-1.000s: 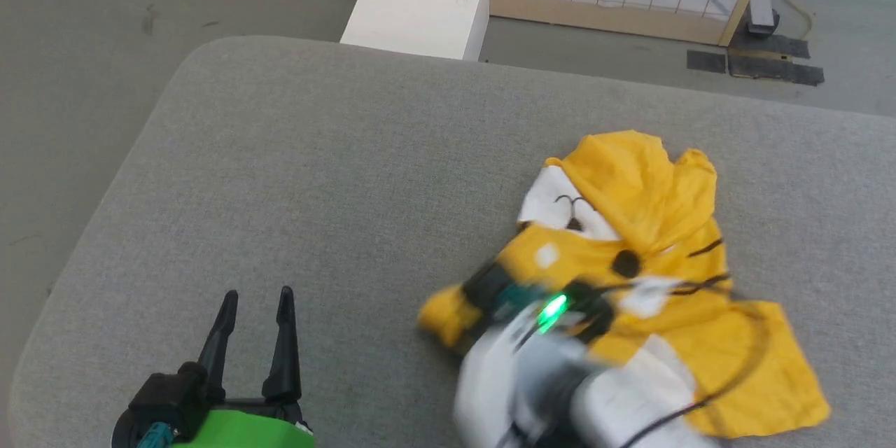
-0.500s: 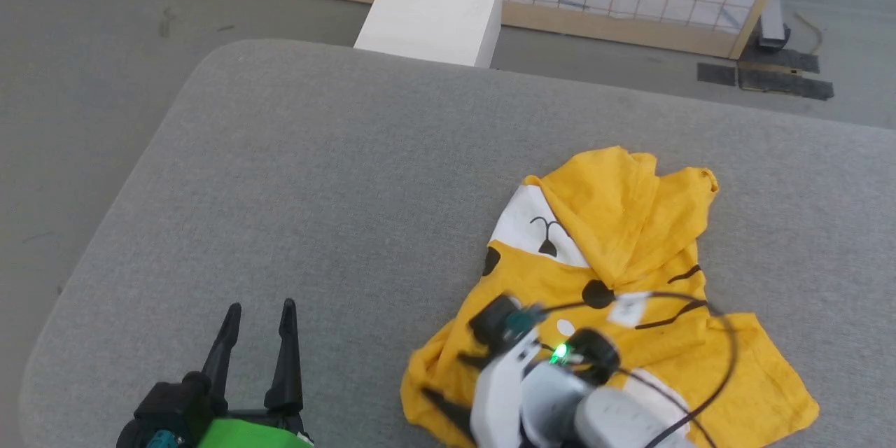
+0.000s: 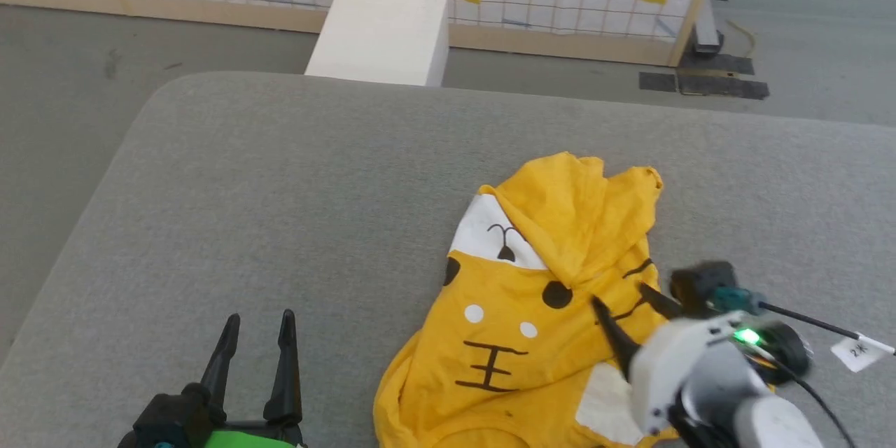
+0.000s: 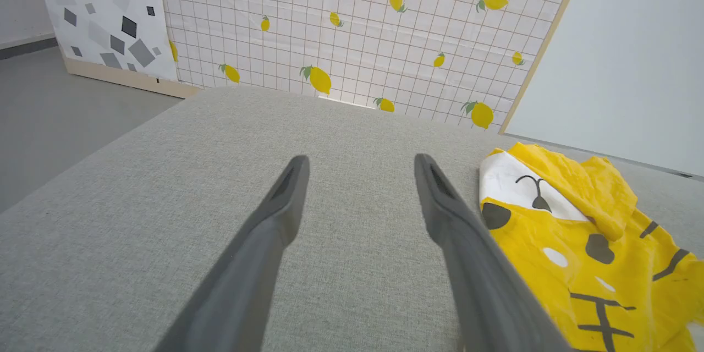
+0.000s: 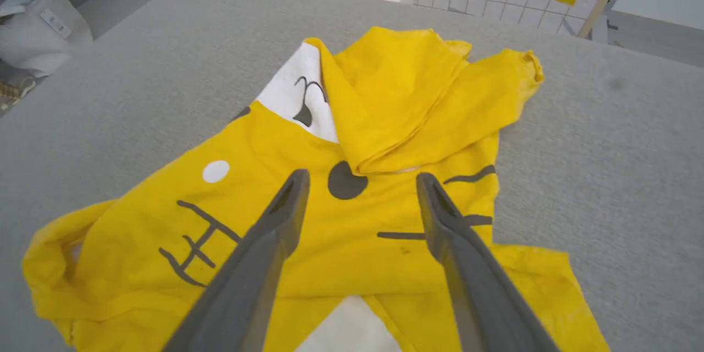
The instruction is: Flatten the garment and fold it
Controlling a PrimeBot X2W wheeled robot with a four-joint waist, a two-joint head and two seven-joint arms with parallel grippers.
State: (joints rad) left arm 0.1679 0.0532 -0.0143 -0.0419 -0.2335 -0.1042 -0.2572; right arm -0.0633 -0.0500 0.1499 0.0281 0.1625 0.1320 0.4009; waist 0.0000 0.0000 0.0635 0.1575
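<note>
Flattening step: left gripper [image 3: 259, 316] and right gripper [image 3: 618, 292] both gape empty, only the right one over the crumpled shirt [image 3: 518, 280]. Next, its far folded flap [image 3: 560, 217] needs pulling open.

The T-shirt [image 3: 560, 210] is showing as soft matt cloth, creasing at its folds, and is lying on a cushion [image 3: 280, 189] of coarse grey woven fabric. The left gripper [image 3: 259, 316] and right gripper [image 5: 361, 177] are showing dark matt plastic fingers. The white box [image 3: 378, 35] is looking smooth, and the frame [image 3: 560, 47] behind it is looking like bare wood.
</note>
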